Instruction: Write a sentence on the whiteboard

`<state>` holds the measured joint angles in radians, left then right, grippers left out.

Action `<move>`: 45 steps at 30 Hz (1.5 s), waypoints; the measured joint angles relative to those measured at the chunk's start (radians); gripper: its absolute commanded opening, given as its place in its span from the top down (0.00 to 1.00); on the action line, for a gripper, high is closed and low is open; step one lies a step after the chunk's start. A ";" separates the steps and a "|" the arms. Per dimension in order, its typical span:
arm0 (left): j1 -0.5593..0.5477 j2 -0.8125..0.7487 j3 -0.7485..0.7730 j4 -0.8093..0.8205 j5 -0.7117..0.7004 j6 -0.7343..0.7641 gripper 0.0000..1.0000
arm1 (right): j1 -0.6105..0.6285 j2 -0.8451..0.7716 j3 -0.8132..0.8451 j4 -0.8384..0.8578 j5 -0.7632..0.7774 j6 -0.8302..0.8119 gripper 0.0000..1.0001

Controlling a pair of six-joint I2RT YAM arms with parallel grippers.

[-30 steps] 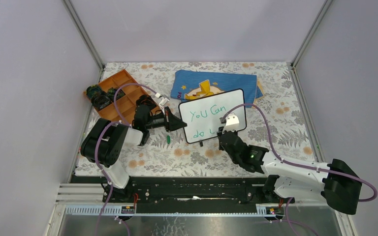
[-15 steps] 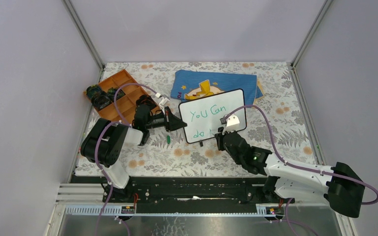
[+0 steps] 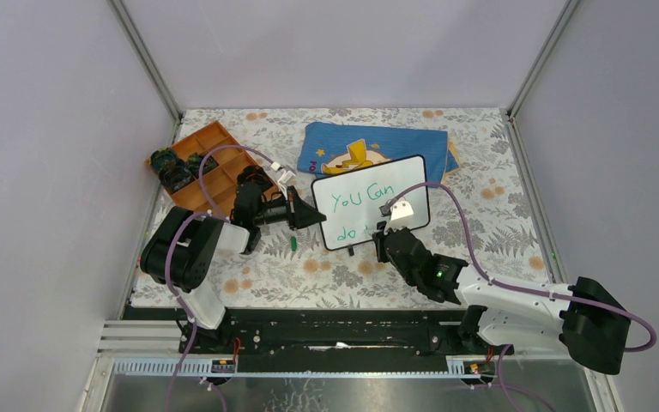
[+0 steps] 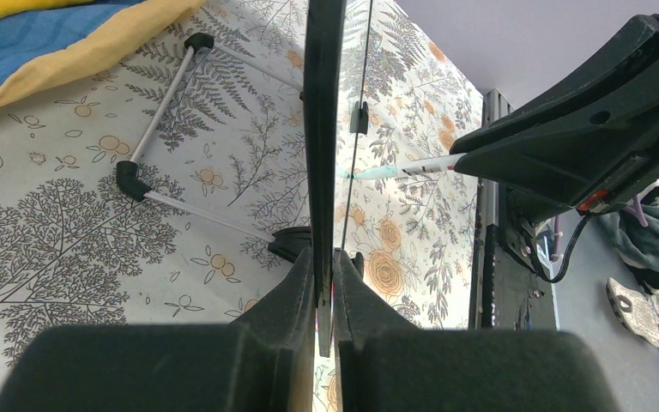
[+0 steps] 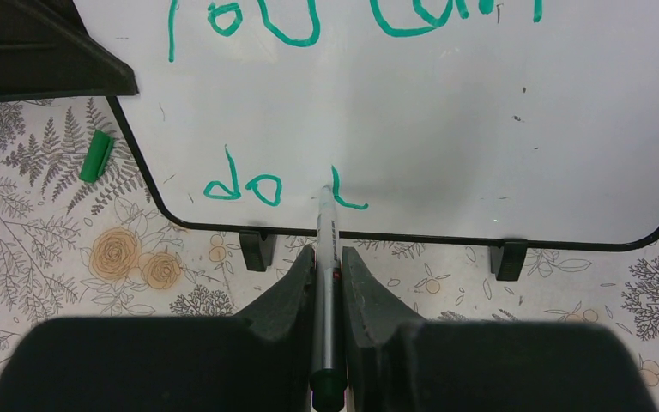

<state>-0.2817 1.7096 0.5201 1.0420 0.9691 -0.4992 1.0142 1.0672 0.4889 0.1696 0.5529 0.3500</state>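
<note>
Two claws shared the job. At far left an orange tray [image 3: 210, 167] sat well apart from the work. Next came the left claw [image 4: 324, 262], pinched almost shut on the left edge of the whiteboard [image 3: 408, 176]. The board stood upright on its little feet near the middle of the table [image 3: 498, 215], just in front of a blue cloth [image 3: 335, 137]. A green cap [image 5: 96, 156] lay on the table beside the board's lower left corner. On the board the sentence [image 3: 343, 202] read "You Can" above and "do" below, with one more stroke begun, so the second line looked only partly written. The marker [image 5: 325, 219] had its tip just left of that stroke, about halfway up; whether it touched could not be told. The right claw [image 5: 327, 257], reaching in from the right, was clamped narrowly around the barrel. Too hard a press could tilt the board backward or twist its thin edge out of the left claw's pinch. The barrel could also slip back between the fingers, leaving faint or broken letters. Because the line sat low, a downstroke could run onto the black frame.
</note>
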 measured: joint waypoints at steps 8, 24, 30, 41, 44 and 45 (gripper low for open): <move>0.000 0.000 0.001 -0.003 0.000 0.001 1.00 | -0.003 0.012 0.006 -0.003 0.021 0.007 1.00; -0.005 -0.004 0.002 -0.008 -0.005 0.005 1.00 | -0.018 -0.026 0.006 -0.053 0.056 0.018 1.00; -0.006 -0.004 0.002 -0.008 -0.006 0.006 1.00 | -0.020 -0.110 0.003 -0.053 0.056 0.005 1.00; -0.006 -0.004 0.002 -0.010 -0.006 0.007 1.00 | -0.035 -0.069 0.015 -0.045 0.057 -0.014 1.00; -0.006 -0.004 0.003 -0.010 -0.006 0.008 1.00 | -0.040 -0.063 0.019 -0.034 0.057 -0.015 1.00; -0.006 -0.004 0.003 -0.011 -0.005 0.008 1.00 | -0.042 -0.062 0.019 -0.027 0.057 -0.015 1.00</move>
<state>-0.2874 1.7058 0.5236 1.0309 0.9638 -0.4908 0.9726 1.0054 0.5083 0.1421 0.6098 0.3351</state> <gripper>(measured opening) 0.133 0.170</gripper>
